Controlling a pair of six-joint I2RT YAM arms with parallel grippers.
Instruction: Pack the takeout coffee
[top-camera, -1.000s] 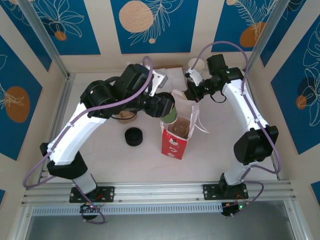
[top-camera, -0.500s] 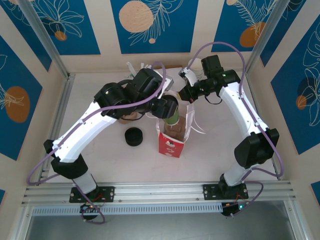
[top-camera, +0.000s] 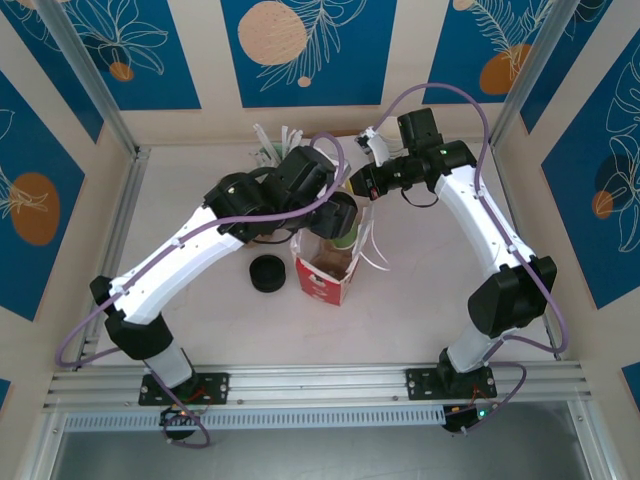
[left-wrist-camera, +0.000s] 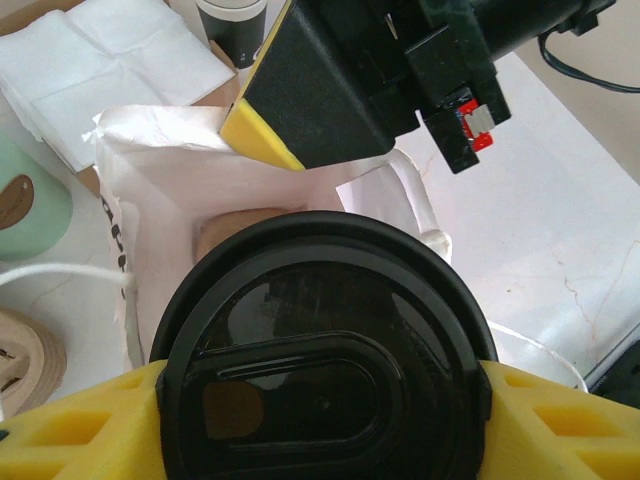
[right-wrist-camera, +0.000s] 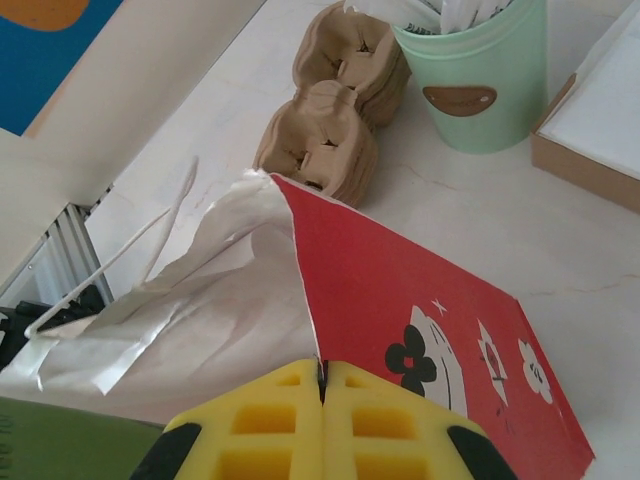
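Red paper bag (right-wrist-camera: 420, 300) and black-lidded takeout coffee (left-wrist-camera: 320, 370)
The bag carries black-and-white flower prints outside, white inside.

A pale, faintly veined tabletop (top-camera: 440, 290) is spreading across the middle of the top view. Cream walls (top-camera: 210, 120) are closing it in on three sides. At 12 o'clock a blue panel (top-camera: 300, 45) is showing white leaf outlines and a peach disc. At 9 o'clock a second blue panel (top-camera: 35, 200) is carrying an orange oval, and at 3 o'clock a third blue panel (top-camera: 600, 150) is doing likewise. An aluminium post (top-camera: 88, 80) is slanting up at 11 o'clock, a second post (top-camera: 528, 75) at 1 o'clock. At 6 o'clock a ribbed aluminium rail (top-camera: 320, 385) is running along the near edge, a grey surface (top-camera: 320, 450) lying beyond it. Soft, even light is casting only faint shadows.
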